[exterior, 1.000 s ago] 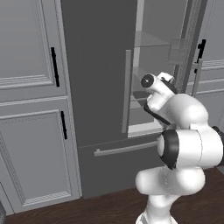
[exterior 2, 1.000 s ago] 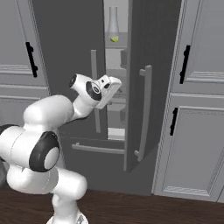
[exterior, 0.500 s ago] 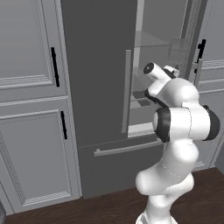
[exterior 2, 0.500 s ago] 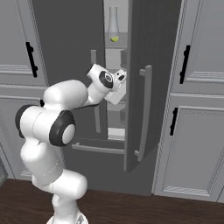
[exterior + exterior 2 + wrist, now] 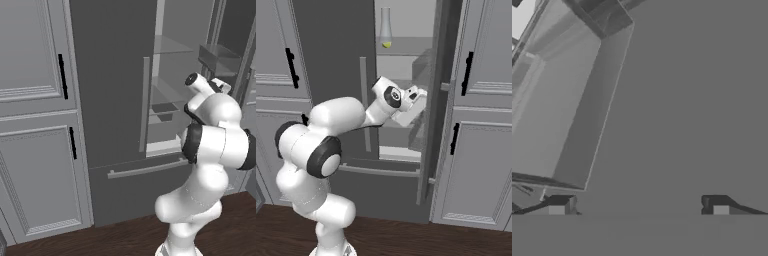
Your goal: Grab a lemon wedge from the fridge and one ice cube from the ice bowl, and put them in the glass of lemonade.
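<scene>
The claw (image 5: 639, 207) stands wide with nothing between its jaws; in the hand view its two dark fingertips (image 5: 560, 205) rise far apart at the bottom, against a plain grey panel. In the right base view the claw (image 5: 415, 96) is raised at the gap of the fridge (image 5: 331, 55), whose right door (image 5: 432, 100) is swung out beside it.

The fridge is tall and dark grey, with a long light grey vertical handle (image 5: 144, 111) on its shut left door and a bottom drawer (image 5: 145, 185) below the claw. Inside, pale grey shelves (image 5: 170, 46) sit above and behind the claw. On the upper shelf, above and to the left of the claw in the right base view, stands a tall clear narrow-necked flask (image 5: 385, 27) with a small yellow-green spot (image 5: 386, 44) at its foot; whether that spot is the lemon wedge is too small to tell.

From the left base view the arm's own white body covers the claw, and the open door is cut off by the picture's right edge. The hand view shows a pale, slanted bin wall (image 5: 567, 100) at upper left, hard to place.

Light grey panelled cabinets (image 5: 35, 125) with black handles flank the fridge.
</scene>
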Robot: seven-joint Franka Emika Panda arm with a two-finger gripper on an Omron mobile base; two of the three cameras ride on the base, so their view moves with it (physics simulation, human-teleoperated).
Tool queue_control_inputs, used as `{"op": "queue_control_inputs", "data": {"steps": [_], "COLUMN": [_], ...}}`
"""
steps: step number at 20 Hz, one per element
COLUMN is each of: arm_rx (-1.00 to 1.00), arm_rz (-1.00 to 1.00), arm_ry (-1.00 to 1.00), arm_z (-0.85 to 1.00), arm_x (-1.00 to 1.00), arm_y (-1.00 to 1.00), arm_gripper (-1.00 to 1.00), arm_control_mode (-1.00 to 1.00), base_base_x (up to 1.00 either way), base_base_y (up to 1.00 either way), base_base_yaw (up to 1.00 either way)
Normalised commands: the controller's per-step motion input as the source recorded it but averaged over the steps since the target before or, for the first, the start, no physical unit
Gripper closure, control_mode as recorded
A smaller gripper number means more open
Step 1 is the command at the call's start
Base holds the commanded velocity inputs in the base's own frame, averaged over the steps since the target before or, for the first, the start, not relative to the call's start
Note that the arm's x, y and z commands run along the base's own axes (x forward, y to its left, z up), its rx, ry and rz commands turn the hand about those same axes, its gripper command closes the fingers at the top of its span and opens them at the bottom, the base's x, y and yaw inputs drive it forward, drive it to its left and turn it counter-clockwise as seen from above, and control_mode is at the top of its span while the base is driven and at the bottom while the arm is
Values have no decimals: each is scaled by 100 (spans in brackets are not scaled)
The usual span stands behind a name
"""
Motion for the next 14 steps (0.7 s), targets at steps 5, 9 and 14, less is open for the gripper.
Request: {"op": "queue_control_inputs", "data": {"steps": [5, 9, 14], "arm_rx": [0, 7, 28], "arm_rz": [0, 4, 2], "arm_ry": [-24, -6, -4], "arm_z": [18, 5, 24], "arm_x": [-75, -17, -20], "arm_y": [-19, 81, 100], "arm_gripper": [-100, -100, -100], "arm_control_mode": [-100, -100, -100], "base_base_x": [0, 0, 0], "base_base_y": [0, 0, 0], "base_base_yaw": [0, 0, 0]}}
